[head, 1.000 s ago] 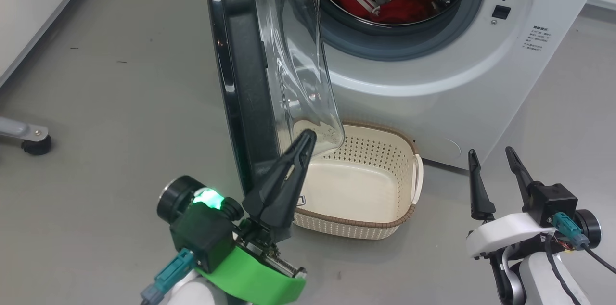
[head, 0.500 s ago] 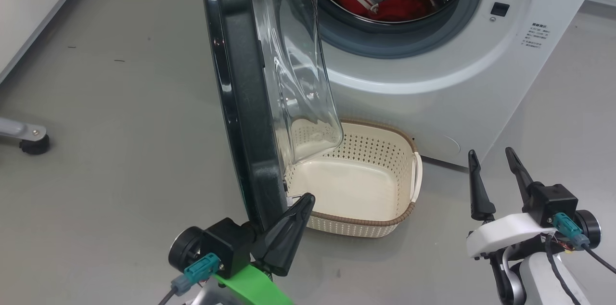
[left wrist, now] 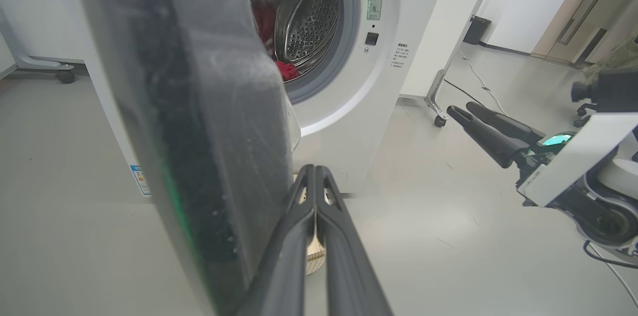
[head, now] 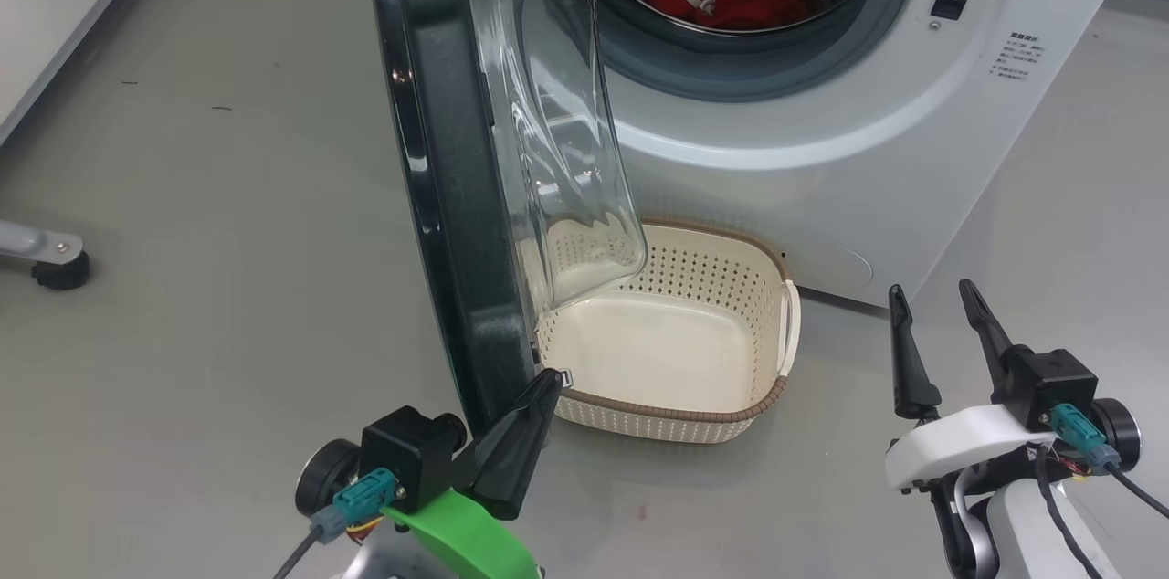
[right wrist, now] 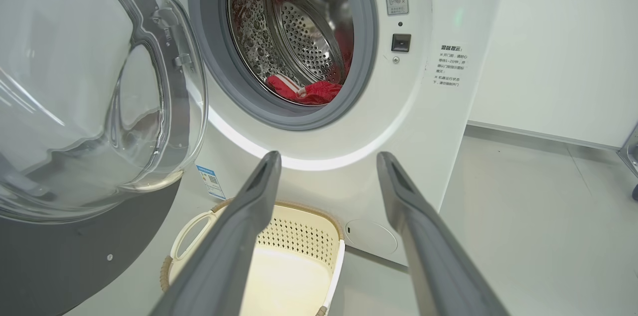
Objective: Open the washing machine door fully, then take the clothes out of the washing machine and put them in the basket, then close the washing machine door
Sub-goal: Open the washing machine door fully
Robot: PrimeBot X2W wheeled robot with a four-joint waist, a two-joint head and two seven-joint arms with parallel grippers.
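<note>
A: Where is the door point(head: 447, 195)?
B: Swung out, lower edge just beside the left gripper point(head: 546, 378), fingers closed.
A: The right gripper point(head: 932, 287)?
B: Spread wide, empty, right of the basket point(head: 667, 412).

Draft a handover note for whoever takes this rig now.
Left gripper: fingers shut, empty, at the lower edge of the round black-rimmed glass door.
Right gripper: open, empty, hovering right of the cream perforated plastic basket.
Door stands wide open; basket is empty on the floor before the white front-loading washing machine.
Red striped clothes lie in the drum.
To do: unload clothes into basket, close door.
</note>
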